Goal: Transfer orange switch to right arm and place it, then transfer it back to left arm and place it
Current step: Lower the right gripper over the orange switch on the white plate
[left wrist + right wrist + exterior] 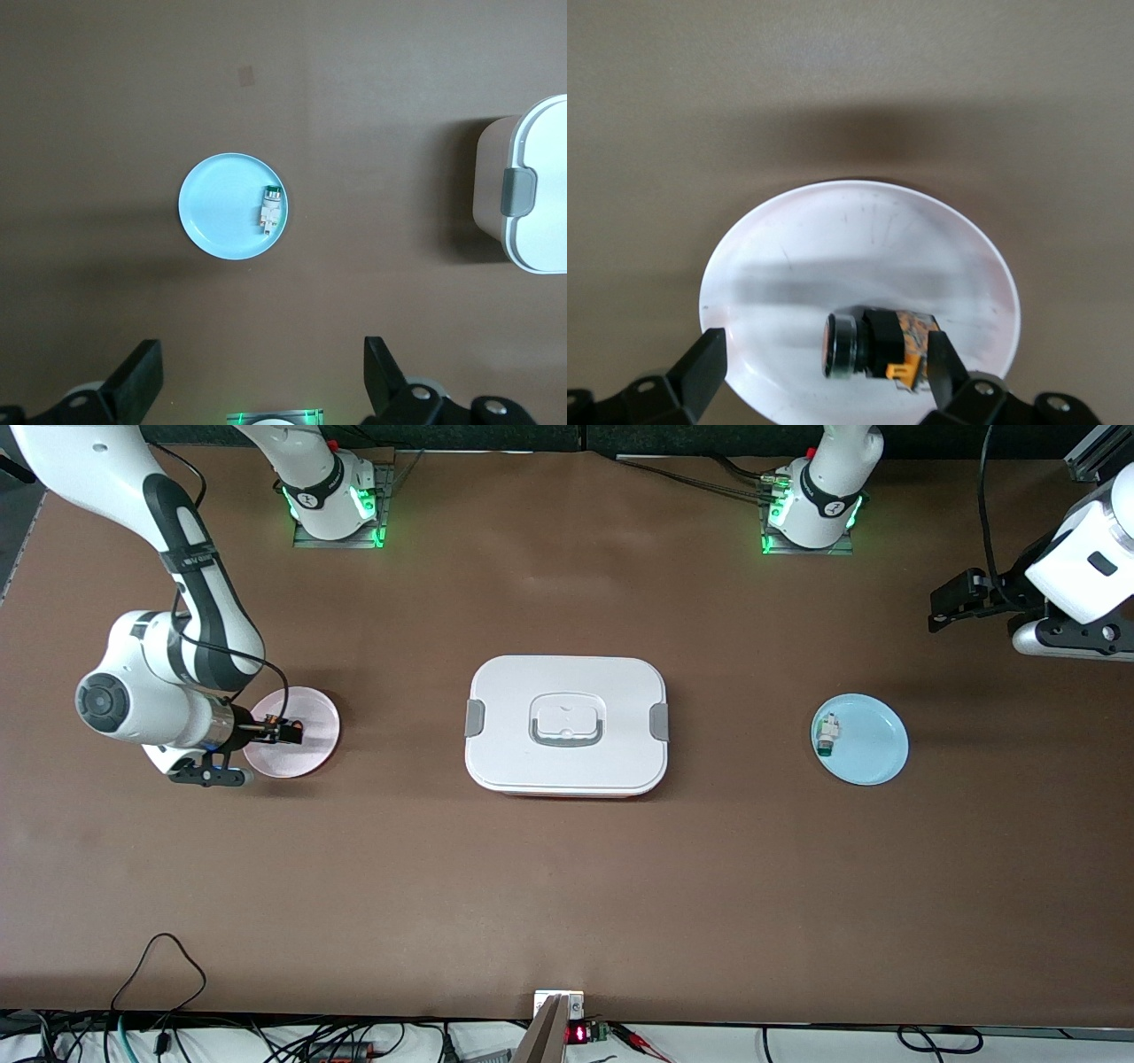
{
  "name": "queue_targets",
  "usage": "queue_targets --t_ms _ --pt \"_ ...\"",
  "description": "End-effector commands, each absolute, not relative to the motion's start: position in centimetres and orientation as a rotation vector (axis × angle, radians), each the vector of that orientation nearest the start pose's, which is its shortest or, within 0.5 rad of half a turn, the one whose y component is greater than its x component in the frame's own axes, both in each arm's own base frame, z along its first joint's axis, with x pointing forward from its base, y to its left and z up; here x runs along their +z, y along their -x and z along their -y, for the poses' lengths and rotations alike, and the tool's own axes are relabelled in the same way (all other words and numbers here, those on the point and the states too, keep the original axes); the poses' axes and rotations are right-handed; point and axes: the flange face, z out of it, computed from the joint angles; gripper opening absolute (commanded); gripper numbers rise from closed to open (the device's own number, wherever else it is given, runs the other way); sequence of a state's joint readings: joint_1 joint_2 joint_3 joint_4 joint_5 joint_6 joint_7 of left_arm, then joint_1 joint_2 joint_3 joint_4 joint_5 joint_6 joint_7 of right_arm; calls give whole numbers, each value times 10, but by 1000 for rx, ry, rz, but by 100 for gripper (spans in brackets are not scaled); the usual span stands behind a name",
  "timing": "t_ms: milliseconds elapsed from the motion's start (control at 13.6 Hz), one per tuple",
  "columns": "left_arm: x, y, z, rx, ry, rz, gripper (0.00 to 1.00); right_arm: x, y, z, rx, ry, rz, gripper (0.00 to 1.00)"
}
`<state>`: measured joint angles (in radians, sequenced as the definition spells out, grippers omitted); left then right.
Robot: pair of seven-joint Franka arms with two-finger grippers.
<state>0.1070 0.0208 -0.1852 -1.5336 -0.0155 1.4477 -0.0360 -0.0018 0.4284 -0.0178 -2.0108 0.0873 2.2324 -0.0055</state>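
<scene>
The orange switch (290, 731) (877, 345) lies on its side on a pale pink plate (310, 755) (859, 239) toward the right arm's end of the table. My right gripper (282, 731) (824, 372) is low over that plate and open. The switch lies between its fingers, close against one fingertip (943, 367) and well apart from the other. The white box (567, 724) (536, 186) with grey clips stands mid-table. My left gripper (950, 607) (261, 376) hangs open and empty, high over the left arm's end of the table.
A light blue plate (873, 748) (217, 208) holding a small white-and-green part (827, 735) (271, 208) sits between the box and the left arm's end. Cables and small electronics line the table's front edge.
</scene>
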Motion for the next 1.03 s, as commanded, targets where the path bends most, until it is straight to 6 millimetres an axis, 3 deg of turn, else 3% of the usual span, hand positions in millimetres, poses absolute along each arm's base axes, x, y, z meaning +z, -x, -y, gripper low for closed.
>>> queue_targets --t_ms 0,517,959 --pt "623 -545 41 164 3140 -78 100 208 -575 9 287 3051 -128 100" --pt "623 -545 42 162 3141 -83 100 219 -568 25 337 3037 -149 100" --pt "627 -546 47 150 3141 -88 100 208 -558 34 384 3026 -172 100"
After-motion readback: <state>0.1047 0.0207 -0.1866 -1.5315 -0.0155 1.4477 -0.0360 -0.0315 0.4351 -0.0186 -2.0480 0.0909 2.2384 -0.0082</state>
